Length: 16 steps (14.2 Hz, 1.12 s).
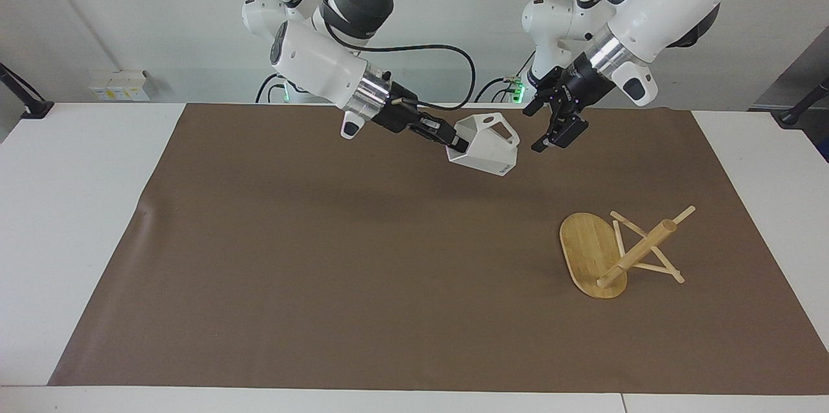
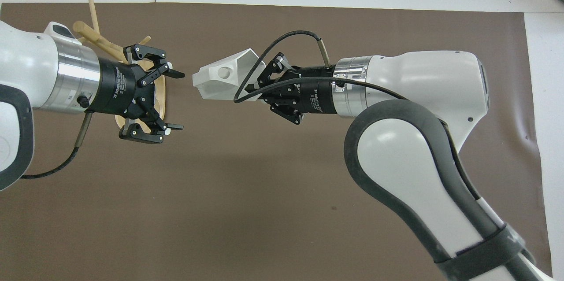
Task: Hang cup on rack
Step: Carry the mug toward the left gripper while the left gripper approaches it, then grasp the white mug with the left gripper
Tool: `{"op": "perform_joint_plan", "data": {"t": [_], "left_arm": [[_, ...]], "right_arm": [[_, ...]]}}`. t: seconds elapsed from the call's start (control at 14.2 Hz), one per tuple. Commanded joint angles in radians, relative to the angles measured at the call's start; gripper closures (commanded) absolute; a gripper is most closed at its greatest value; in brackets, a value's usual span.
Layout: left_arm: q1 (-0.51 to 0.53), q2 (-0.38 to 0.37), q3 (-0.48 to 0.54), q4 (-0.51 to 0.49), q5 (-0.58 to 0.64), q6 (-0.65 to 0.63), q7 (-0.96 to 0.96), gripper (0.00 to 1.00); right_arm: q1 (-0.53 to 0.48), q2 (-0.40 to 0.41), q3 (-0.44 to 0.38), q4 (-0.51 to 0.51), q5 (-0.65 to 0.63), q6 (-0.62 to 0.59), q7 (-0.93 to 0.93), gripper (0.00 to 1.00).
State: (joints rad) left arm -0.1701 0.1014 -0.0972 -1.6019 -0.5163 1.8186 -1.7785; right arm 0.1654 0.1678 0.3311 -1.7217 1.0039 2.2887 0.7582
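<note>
Holding the cup aloft between two claws

Gripping the cup (image 1: 487,144) by its rim, the right claw (image 1: 456,143) hangs in the air over the brown mat (image 1: 324,257), toward the edge of the bench (image 1: 84,206) away from the robots. Its fingertips are pinched tight on the cup's wall, one of them inside the mouth. The cup is white and faceted, tilted on its side well clear of the mat, its mouth turned back toward the claw that holds it and its base pointing at the left claw (image 1: 556,134). In the overhead view the cup (image 2: 224,79) shows a round hole in one face, and a black cable (image 2: 282,52) loops from the right claw (image 2: 257,89) over it.

The left claw faces the cup from just beside it, apart from it, with a gap showing between them in both views. Its fingers are spread wide and hold nothing; seen from above, the left claw (image 2: 175,99) has one fingertip level with the cup's base and the other nearer the robots.

The rack (image 1: 622,251) stands on the mat toward the left arm's end of the bench, farther from the robots than both claws and well apart from the cup. It is light bamboo: an oval flat base, a thick round post leaning up from it, and thin pegs crossing the post. No cup hangs on it. From above, the rack (image 2: 94,36) is mostly covered by the left arm.
</note>
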Motion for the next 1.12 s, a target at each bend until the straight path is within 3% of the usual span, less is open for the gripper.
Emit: {"op": "perform_joint_plan", "data": {"t": [0.0,1.05], "left_arm": [[0.015,0.054,-0.010,0.065,-0.021,-0.021,-0.045,0.00],[0.000,0.032,-0.065,0.051,-0.050,0.022,-0.107,0.00]], "right_arm": [[-0.003,-0.007,0.006,-0.006,0.030,0.017,0.010,1.00],[-0.003,-0.007,0.006,-0.006,0.030,0.017,0.010,1.00]]}}
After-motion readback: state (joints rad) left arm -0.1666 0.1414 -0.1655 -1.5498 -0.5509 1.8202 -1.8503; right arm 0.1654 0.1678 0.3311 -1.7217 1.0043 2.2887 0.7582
